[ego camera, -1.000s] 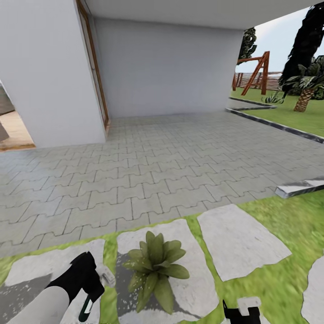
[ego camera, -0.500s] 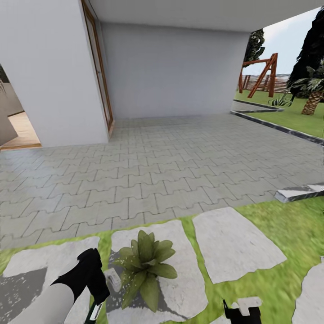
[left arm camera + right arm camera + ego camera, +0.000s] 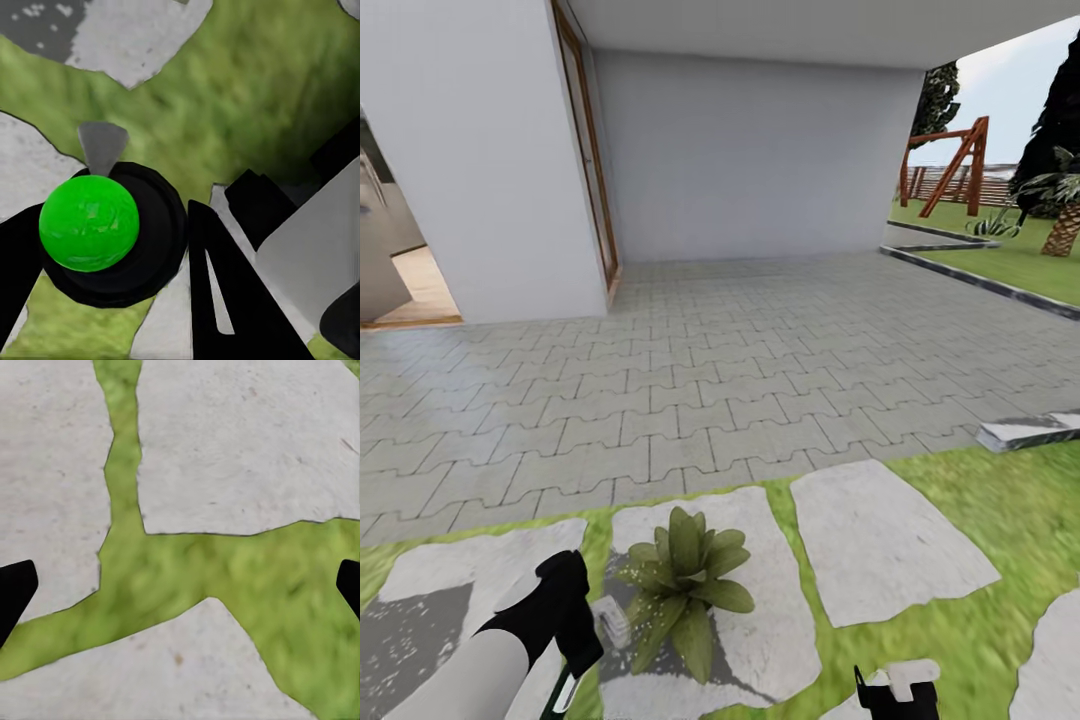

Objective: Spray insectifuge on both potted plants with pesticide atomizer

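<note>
The left claw [image 3: 575,640] is clamped on the atomizer [image 3: 605,625]: in the head view the whitish nozzle head sticks out just beside the claw on the plant's side, and a strip of green body shows under the black wrist. From the left wrist camera the atomizer [image 3: 97,225] sits between the black fingers [image 3: 225,292], its round dark body and bright green cap seen end-on, a grey nozzle tip pointing away over the grass.

Just past the nozzle stands the plant [image 3: 680,585], a low rosette of broad pointed green leaves on a stepping stone [image 3: 760,620]. Fine white specks [image 3: 635,590] dot the leaves nearest the claw and the stone beneath them. The nozzle and the closest leaves are near each other; whether they touch cannot be told.

The right claw [image 3: 895,695] is at the bottom edge of the head view, well apart from the left one, with the plant between them and further forward. In its wrist view the two black fingertips [image 3: 15,592] stand wide apart at the edges with nothing between them, so it is open, above stone and strips of lawn [image 3: 247,577].

Beyond the plant lies a grey paved patio [image 3: 710,360] against white walls [image 3: 750,150]. Far off to the right of both claws are a wooden swing frame [image 3: 955,165], a fence [image 3: 975,185] and a palm [image 3: 1060,200].
</note>
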